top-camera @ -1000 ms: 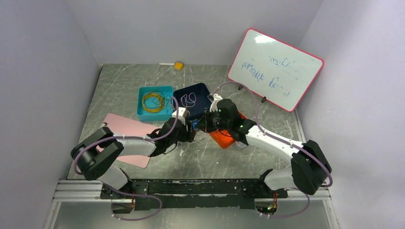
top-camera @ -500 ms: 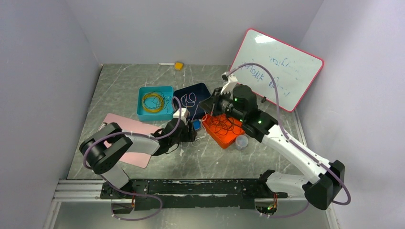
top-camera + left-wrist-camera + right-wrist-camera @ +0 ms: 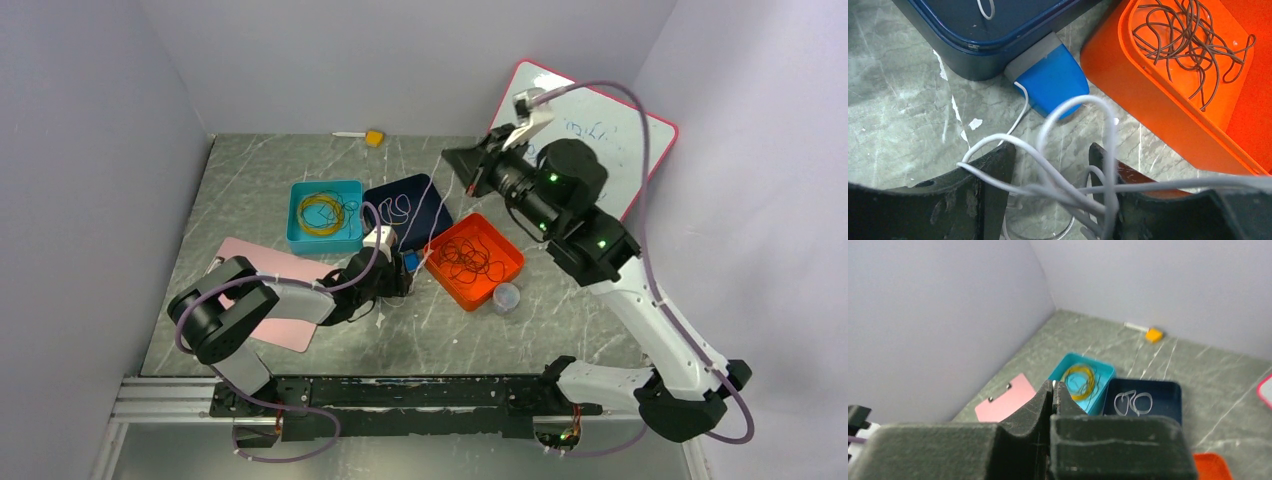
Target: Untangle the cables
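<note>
Your left fingers (image 3: 983, 200) sit low over the middle of the bench (image 3: 250, 180), standing apart with the white cable (image 3: 1075, 98) looped in the gap between them and draped across their tops; nothing is pinched there. The tangle lies just on the near-edge side of the navy tray (image 3: 425, 200) and a small blue block (image 3: 1050, 82), with the orange tray (image 3: 1148, 115) of dark cables (image 3: 1178, 40) just beside it on the right. One white strand runs up and away. Your right fingers (image 3: 1028, 410), raised high over the far right part of the bench, are pressed together on it partway along. To pull well, I'd close the left fingers on the knot before any lift, so the loops slide out instead of the whole bunch rising. Steer the strand away from the orange tray's rim, where it could catch. Only the left wrist view shows how the loops cross — only the top view shows the line between the arms. The right wrist view gives just a white speck at its fingertips, with the teal tray (image 3: 1102, 380) beyond.
</note>
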### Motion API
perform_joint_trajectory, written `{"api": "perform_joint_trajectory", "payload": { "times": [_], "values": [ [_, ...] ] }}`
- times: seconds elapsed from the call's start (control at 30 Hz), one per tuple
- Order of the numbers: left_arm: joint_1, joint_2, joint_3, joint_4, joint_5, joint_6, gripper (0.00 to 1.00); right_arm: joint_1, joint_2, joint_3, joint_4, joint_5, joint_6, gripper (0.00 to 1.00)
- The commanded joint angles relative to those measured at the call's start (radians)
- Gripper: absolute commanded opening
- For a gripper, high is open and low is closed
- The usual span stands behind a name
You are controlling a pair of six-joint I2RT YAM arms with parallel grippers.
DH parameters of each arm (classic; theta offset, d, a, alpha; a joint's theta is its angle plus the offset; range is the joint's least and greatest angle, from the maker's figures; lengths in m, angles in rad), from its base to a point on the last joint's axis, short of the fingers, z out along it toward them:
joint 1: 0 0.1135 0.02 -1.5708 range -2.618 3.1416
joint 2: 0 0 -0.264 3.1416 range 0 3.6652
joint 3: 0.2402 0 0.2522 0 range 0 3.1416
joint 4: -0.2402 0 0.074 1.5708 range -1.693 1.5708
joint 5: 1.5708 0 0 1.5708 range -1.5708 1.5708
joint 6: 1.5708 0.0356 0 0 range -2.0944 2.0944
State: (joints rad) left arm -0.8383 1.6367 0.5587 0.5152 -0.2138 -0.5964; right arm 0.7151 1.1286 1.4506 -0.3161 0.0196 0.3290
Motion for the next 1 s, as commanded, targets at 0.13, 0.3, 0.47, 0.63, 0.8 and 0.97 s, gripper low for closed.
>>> {"api": "perform_joint_trajectory", "payload": {
  "times": [0.13, 0.3, 0.47, 0.63, 0.8, 0.97],
  "values": [
    [0.005, 0.029, -0.029, -0.097, -0.023, -0.020, 0.57, -0.006, 0.028, 0.184, 0.039, 0.069, -0.121, 0.00],
    [0.005, 0.042, -0.025, -0.111, -0.024, -0.035, 0.52, -0.005, 0.048, 0.255, 0.046, 0.105, -0.180, 0.00],
    [0.004, 0.037, -0.034, -0.117, -0.034, -0.044, 0.52, -0.006, 0.067, 0.286, 0.048, 0.135, -0.218, 0.00],
    [0.005, 0.016, -0.052, -0.128, -0.049, -0.051, 0.57, -0.006, 0.082, 0.331, 0.047, 0.176, -0.262, 0.00],
    [0.004, 0.000, -0.065, -0.136, -0.058, -0.062, 0.61, -0.006, 0.096, 0.399, 0.057, 0.263, -0.335, 0.00],
    [0.004, -0.003, -0.069, -0.136, -0.061, -0.067, 0.61, -0.006, 0.112, 0.470, 0.080, 0.338, -0.413, 0.00]
  ]
}}
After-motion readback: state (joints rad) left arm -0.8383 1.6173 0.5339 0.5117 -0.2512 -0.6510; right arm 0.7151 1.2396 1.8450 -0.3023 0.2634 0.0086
